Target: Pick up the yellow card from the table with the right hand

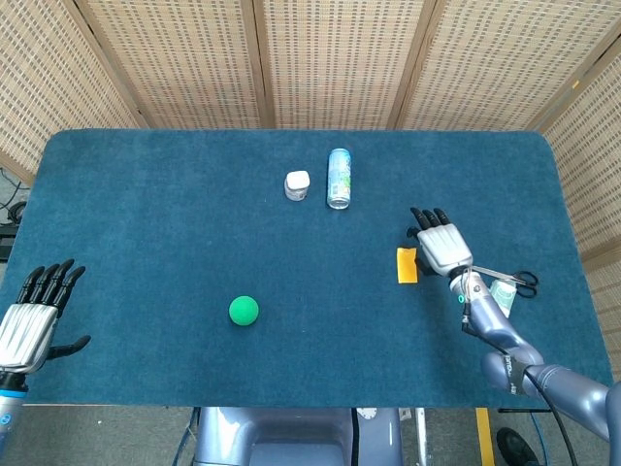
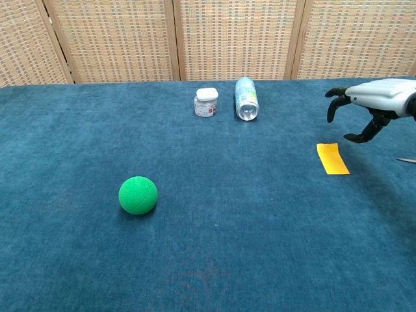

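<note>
The yellow card (image 1: 408, 264) (image 2: 332, 158) lies flat on the blue tabletop at the right. My right hand (image 1: 441, 244) (image 2: 370, 103) hovers above and just to the right of it, palm down. Its fingers are curved and apart, holding nothing and clear of the card. My left hand (image 1: 34, 314) rests open at the table's near left edge, seen only in the head view.
A green ball (image 1: 244, 310) (image 2: 138, 194) sits left of centre. A white jar (image 1: 297, 184) (image 2: 206, 103) and a lying can (image 1: 339, 178) (image 2: 246, 99) are at the back middle. Scissors (image 1: 505, 279) and a small green-white item (image 1: 501, 295) lie right of the hand.
</note>
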